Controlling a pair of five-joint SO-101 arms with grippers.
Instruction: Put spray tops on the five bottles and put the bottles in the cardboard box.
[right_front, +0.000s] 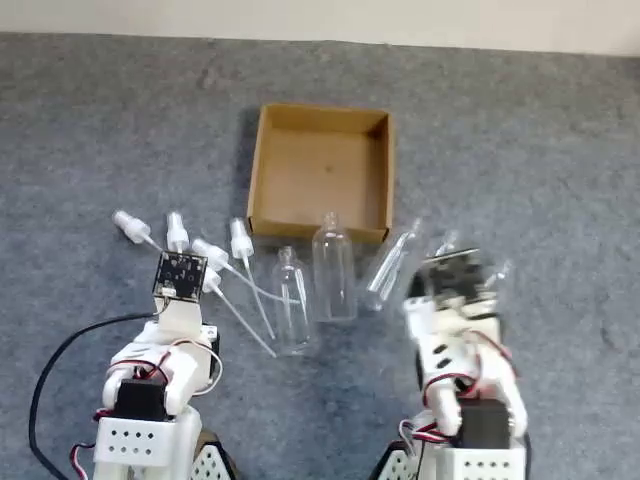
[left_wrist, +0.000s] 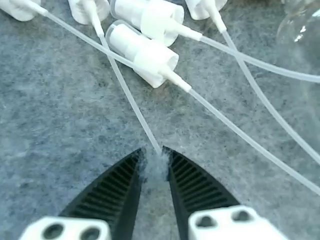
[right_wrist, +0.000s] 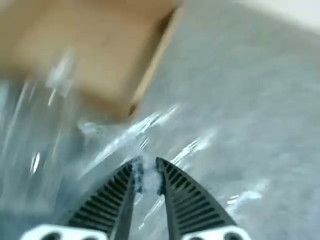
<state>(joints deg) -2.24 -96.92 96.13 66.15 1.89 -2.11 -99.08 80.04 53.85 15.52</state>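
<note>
The open cardboard box (right_front: 268, 165) lies at the far middle of the table. In front of it lie clear bottles (right_front: 333, 265) (right_front: 291, 300) (right_front: 392, 262), with more under the right arm. Several white spray tops (right_front: 210, 252) with long dip tubes lie to the left. My left gripper (left_wrist: 155, 152) hovers low over the mat, its fingers almost together and holding nothing. The end of one dip tube (left_wrist: 127, 95) lies right at its tips, and a spray top (left_wrist: 145, 52) lies just beyond. My right gripper (right_wrist: 147, 167) is shut to a narrow slit above a clear bottle (right_wrist: 125, 140), near the box (right_wrist: 100, 50).
Grey mat (right_front: 560, 150) covers the whole table, with free room to the far left and right of the box. The dip tubes (left_wrist: 260, 145) cross each other and reach toward a bottle (left_wrist: 302, 25).
</note>
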